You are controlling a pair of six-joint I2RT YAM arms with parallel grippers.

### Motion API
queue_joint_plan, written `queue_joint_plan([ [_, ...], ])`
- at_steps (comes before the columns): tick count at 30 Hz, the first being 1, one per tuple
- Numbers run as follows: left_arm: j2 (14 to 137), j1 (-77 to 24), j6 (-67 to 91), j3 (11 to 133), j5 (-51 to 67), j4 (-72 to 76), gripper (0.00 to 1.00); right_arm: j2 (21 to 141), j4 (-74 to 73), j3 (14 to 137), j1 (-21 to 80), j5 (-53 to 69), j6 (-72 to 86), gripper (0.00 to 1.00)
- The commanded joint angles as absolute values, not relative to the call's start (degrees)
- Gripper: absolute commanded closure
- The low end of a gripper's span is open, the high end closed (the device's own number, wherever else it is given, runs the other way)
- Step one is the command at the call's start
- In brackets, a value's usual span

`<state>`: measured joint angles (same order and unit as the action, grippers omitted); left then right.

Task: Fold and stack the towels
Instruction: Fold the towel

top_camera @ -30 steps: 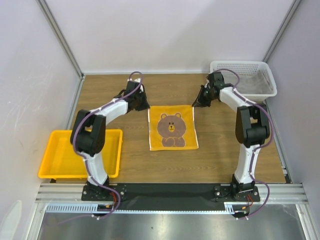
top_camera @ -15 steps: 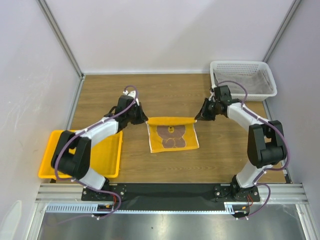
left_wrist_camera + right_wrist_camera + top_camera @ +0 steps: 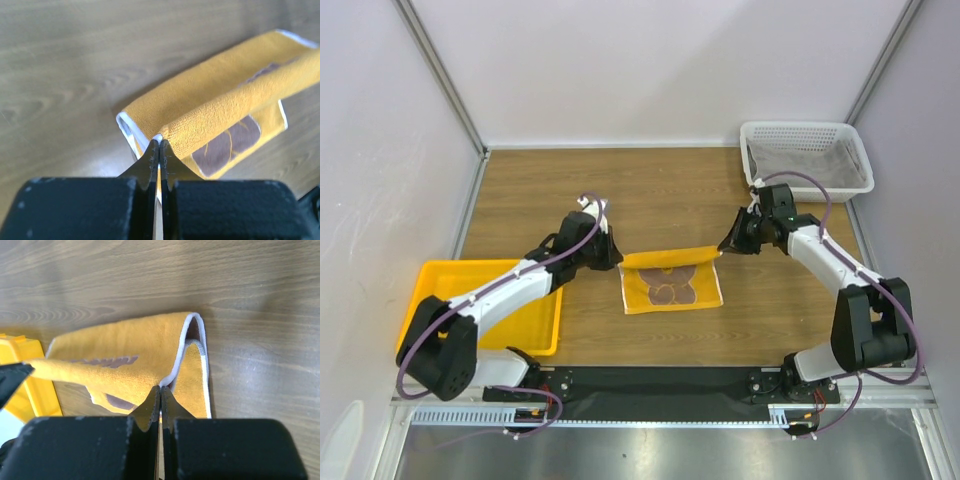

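The yellow-orange bear towel [image 3: 671, 283] lies in the middle of the wooden table, its far edge lifted and carried toward the near edge. My left gripper [image 3: 618, 262] is shut on the far-left corner of that towel [image 3: 215, 107]; in the left wrist view the left gripper [image 3: 159, 142] pinches the white-trimmed corner. My right gripper [image 3: 723, 249] is shut on the far-right corner; the right wrist view shows the right gripper [image 3: 160, 388] clamping the trim of the towel [image 3: 120, 347]. A grey cloth lies inside the white basket [image 3: 757, 133], dimly seen. The plain yellow towel is out of view.
A yellow plastic tray [image 3: 427, 275] sits at the near left, under my left arm, and its corner [image 3: 25, 385] shows in the right wrist view. The white mesh basket stands at the far right corner. Grey walls and metal posts close in the table.
Both grippers have moved toward the near edge, pulling the towel's far edge up and over. The bear face is now half covered by the fold.
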<state>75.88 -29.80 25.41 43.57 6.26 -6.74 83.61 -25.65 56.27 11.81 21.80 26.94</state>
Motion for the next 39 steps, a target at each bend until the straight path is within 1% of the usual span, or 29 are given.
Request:
queue_joint_plan([
  [1, 71.2, -31.6, 24.9, 41.5, 2.8, -8.9, 1.00, 79.8, -28.4, 56.2, 11.8, 19.8, 26.5, 1.00],
  [8, 69.3, -33.7, 28.7, 42.0, 0.8, -12.8, 1.00, 74.0, -32.0, 52.5, 11.9, 18.5, 26.7, 1.00],
  [13, 66.8, -35.2, 32.6, 39.6, 0.8, -14.6, 1.00, 70.7, -34.4, 48.9, 11.9, 17.5, 26.8, 1.00],
  [23, 67.0, -40.1, 35.5, 33.8, 0.2, -14.2, 1.00, 71.2, -36.2, 43.2, 11.9, 17.1, 26.3, 1.00],
  [35, 66.8, -41.6, 36.8, 30.8, 0.2, -13.7, 0.99, 72.8, -36.5, 39.1, 12.3, 17.0, 26.5, 1.00],
  [36, 67.1, -41.6, 36.9, 31.2, 0.2, -14.8, 0.97, 73.0, -36.7, 39.0, 12.3, 16.8, 26.6, 1.00],
  [37, 68.0, -41.6, 36.9, 32.1, 0.2, -15.4, 0.89, 74.1, -36.8, 39.3, 12.4, 16.7, 26.8, 0.98],
  [39, 68.8, -41.7, 37.0, 33.3, -1.3, -17.6, 0.82, 74.9, -37.5, 40.0, 12.7, 17.4, 26.7, 0.90],
])
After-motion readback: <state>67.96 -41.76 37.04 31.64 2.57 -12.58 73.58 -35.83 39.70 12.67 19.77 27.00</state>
